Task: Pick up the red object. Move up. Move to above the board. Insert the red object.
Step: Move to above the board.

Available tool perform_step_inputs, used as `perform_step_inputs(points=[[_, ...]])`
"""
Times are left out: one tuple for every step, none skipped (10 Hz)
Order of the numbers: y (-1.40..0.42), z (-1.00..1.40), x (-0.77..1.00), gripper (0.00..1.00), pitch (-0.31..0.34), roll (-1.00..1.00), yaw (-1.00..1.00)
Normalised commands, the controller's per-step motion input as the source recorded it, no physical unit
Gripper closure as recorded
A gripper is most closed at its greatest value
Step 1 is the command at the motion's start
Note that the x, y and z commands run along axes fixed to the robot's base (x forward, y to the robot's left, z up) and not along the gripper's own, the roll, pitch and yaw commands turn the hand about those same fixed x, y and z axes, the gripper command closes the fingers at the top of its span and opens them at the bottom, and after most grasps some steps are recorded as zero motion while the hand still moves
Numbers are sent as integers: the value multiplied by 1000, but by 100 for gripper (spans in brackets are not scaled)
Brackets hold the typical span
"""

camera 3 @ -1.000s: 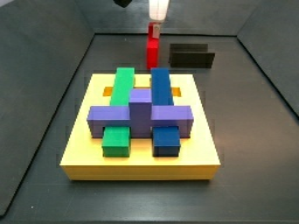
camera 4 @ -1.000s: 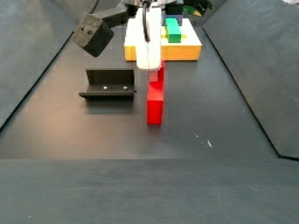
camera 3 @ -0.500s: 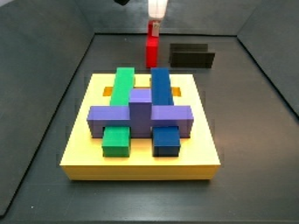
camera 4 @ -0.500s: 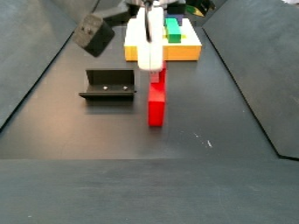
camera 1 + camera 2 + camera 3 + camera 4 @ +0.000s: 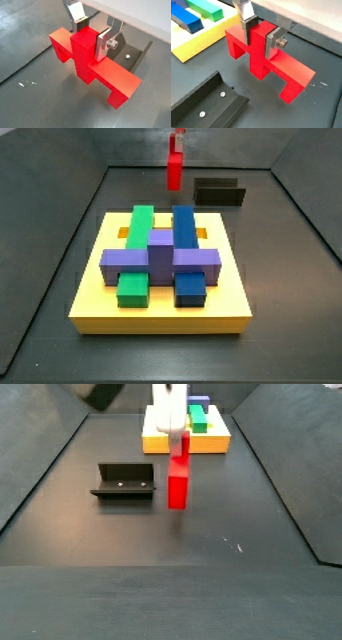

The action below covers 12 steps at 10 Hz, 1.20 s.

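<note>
the red object (image 5: 93, 64), a smooth matte bridge-shaped block with a crossbar, two short legs and a centre stub, is hanging edge-on above the dark floor, at about 12 o'clock from the board (image 5: 160, 306) in a side view. the gripper (image 5: 259, 31) is pinching its centre stub, the flat silver fingers (image 5: 104, 44) pressing against both faces. the thick yellow board is carrying green (image 5: 138, 226), blue (image 5: 185, 228) and purple (image 5: 160, 258) blocks, and the dark fixture (image 5: 126, 482) is sitting at 9 o'clock from the red object in a side view.
</note>
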Motion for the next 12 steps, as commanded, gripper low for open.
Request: perform_step_inputs(points=[[0,1400,0,100,0,0,0],[-5,1400,-29,100,35,-17,-4],[0,1400,-44,100,33,1,0],[-3,1400,37,100,44,6,2],[5,1400,61,100,79,2,0],[0,465,31,100,105,10,3],[-1400,191,-150,100,26,11,1000],[-1400,184,-155,100,22,15,1000],[-1400,188,-170,100,17,20,1000],[-1400,179,-175,100,16,15,1000],[-1400,184,-162,100,19,17,1000],[-1400,188,-159,100,22,19,1000]])
